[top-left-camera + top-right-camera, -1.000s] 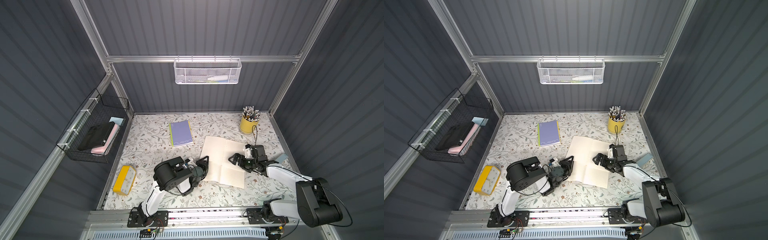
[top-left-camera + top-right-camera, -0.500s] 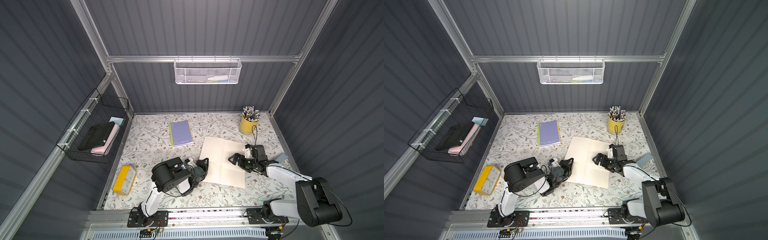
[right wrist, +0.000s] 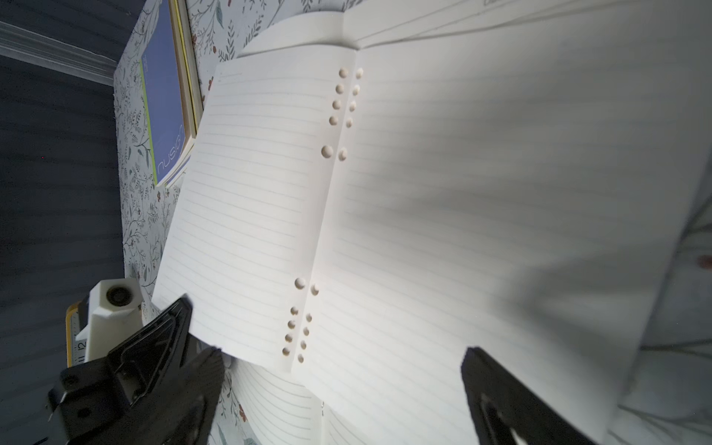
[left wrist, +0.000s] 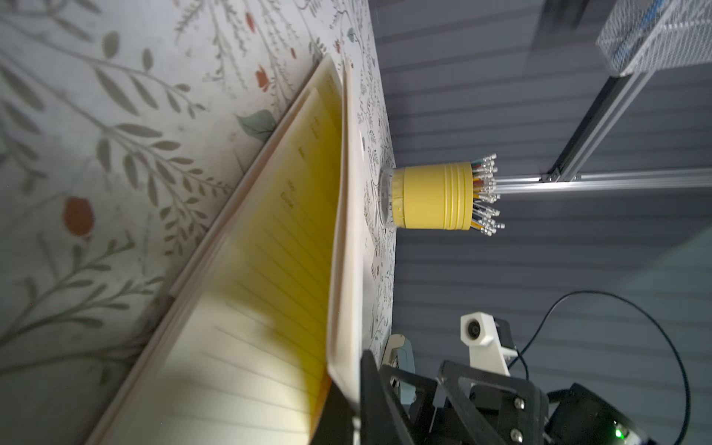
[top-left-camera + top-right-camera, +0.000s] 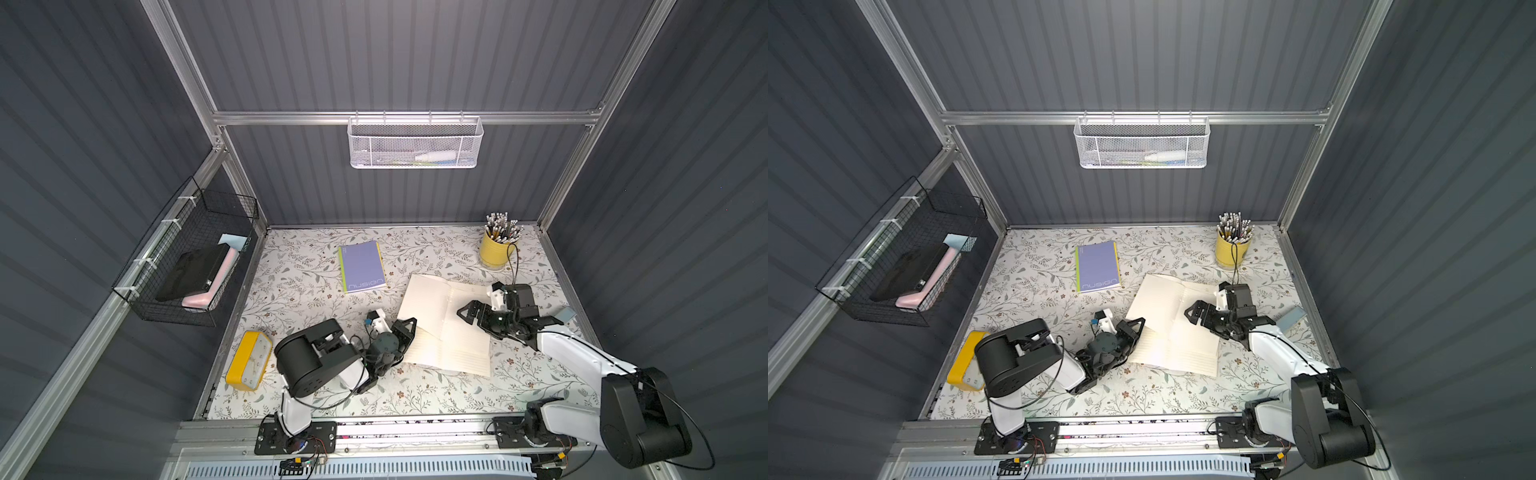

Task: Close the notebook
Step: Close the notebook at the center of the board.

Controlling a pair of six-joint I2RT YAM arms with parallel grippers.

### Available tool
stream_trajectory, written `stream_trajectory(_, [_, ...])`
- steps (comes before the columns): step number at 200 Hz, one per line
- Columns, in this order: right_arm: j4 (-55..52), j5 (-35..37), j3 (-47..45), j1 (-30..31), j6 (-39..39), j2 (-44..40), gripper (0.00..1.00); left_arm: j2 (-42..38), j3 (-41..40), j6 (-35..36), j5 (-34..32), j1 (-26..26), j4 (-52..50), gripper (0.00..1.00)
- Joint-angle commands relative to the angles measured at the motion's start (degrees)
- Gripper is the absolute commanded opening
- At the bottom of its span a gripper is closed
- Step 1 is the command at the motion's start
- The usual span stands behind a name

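Left gripper (image 5: 408, 324) has pinched tight since a second ago and is now clamping the left edge of the open notebook (image 5: 432, 303), which is lying right of centre on the floral table (image 5: 316, 291). That cream leaf is lifting off the lined sheets beneath. Right gripper (image 3: 343, 352) is spreading its fingers wide over the right page. Bare mat is lying open in front, while the purple notebook (image 5: 360, 268) and pencil cup (image 5: 494, 251) are sitting behind, both apart from it.

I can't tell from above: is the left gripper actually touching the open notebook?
Touching. The left wrist view shows the left gripper pinching a lifted page of the notebook.
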Motion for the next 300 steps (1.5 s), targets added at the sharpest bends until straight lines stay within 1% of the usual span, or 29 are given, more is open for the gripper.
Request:
stream_trajectory(1, [-0.43,-0.51,1.69,1.33,0.18,-0.16,0.99,-10.29,-1.45,11.19,1.11,0.86,-11.80,0.00])
stream_trajectory(13, [0.03,-0.36,2.20,2.36,0.60,0.12,0.99,-16.45,-1.11,16.35,0.80,1.43,-19.75,0.00])
stream_trajectory(30, [0.92,0.20,2.99,4.41,1.69,0.67,0.99,-24.23,0.42,23.05,-1.28,1.58,-31.87,0.00])
stream_trajectory(40, [1.69,0.78,3.53,5.96,2.40,1.21,0.99,-27.90,0.61,26.02,-2.36,1.58,-36.23,0.00])
stream_trajectory(52, [2.52,1.54,4.30,8.23,3.38,2.29,0.99,-31.48,0.35,27.91,-4.13,1.58,-40.57,0.00])
stream_trajectory(83, [4.25,2.79,7.47,14.10,5.38,5.87,0.99,-39.46,-1.06,30.66,-9.11,1.58,-50.54,0.00])
stream_trajectory(101, [5.17,2.88,8.61,16.43,6.87,7.66,0.99,-44.17,-1.85,31.72,-11.85,1.58,-55.50,0.00])
stream_trajectory(104, [6.69,2.85,8.68,16.85,7.14,7.95,0.99,-44.99,-1.85,31.86,-12.32,1.58,-56.43,0.00])
stream_trajectory(146, [9.32,3.28,11.86,21.64,9.17,13.14,0.99,-54.99,-2.20,31.58,-18.45,1.58,-70.91,0.00])
stream_trajectory(175, [13.45,1.84,13.80,24.26,11.48,17.06,0.99,-59.15,-1.74,31.36,-21.69,1.58,-78.48,0.00])
stream_trajectory(195, [16.32,1.18,15.52,26.09,12.72,19.75,0.99,-61.17,-1.03,32.08,-22.44,1.58,-82.11,0.00])
stream_trajectory(222, [18.60,-0.26,18.51,28.10,13.95,24.07,0.99,-63.46,0.34,31.33,-24.09,1.58,-87.87,0.00])
stream_trajectory(251, [21.23,-1.99,20.65,30.16,15.04,27.56,0.99,-65.90,0.51,30.70,-25.19,1.58,-91.24,0.00])
stream_trajectory(275, [21.92,-2.57,21.74,31.47,15.63,29.14,0.99,-67.10,2.31,30.73,-27.97,1.58,-96.75,0.00])
stream_trajectory(300, [22.79,-3.14,21.87,32.06,16.00,30.34,0.99,-67.36,3.37,31.92,-28.49,1.58,-97.55,0.00])
